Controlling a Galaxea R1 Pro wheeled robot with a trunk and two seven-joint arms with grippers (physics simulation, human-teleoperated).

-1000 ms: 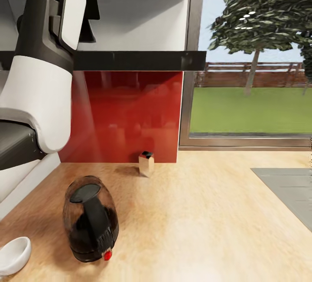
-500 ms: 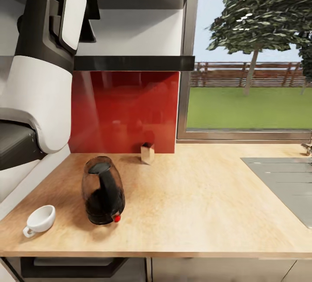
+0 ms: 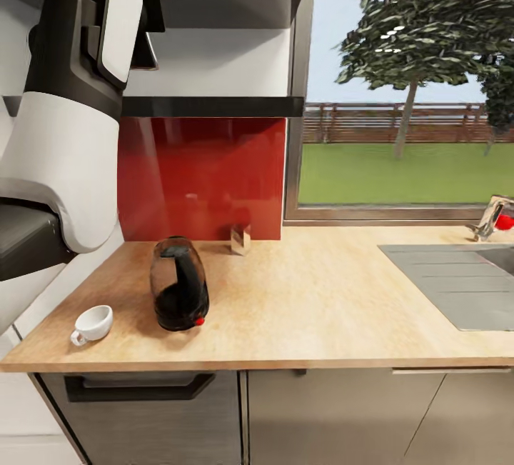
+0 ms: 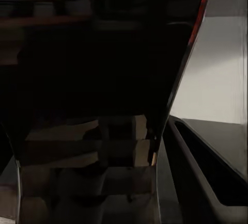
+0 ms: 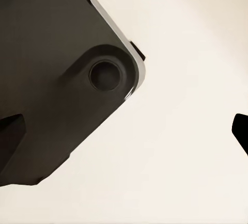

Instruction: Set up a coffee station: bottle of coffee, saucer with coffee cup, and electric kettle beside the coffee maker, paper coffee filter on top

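The electric kettle, dark glass with a red button, stands upright on the wooden countertop. To its left, near the front edge, rests a white coffee cup. My left arm rises at the left, and its gripper is up by the black shelf. The left wrist view is dark, with dim shelves and a dark slanted shape close to the lens. My right gripper is open, with a dark fingertip at the edge over pale floor. Coffee maker, bottle, saucer and filter are out of view.
A small metallic box stands against the red backsplash. A grey sink drainer and a tap are at the right. A window lies behind the counter. Drawers and cabinet fronts sit below it.
The head camera has pulled back from the counter. The front edge, cabinets, sink and tap have come into view. Kettle, cup and box stay where they were.
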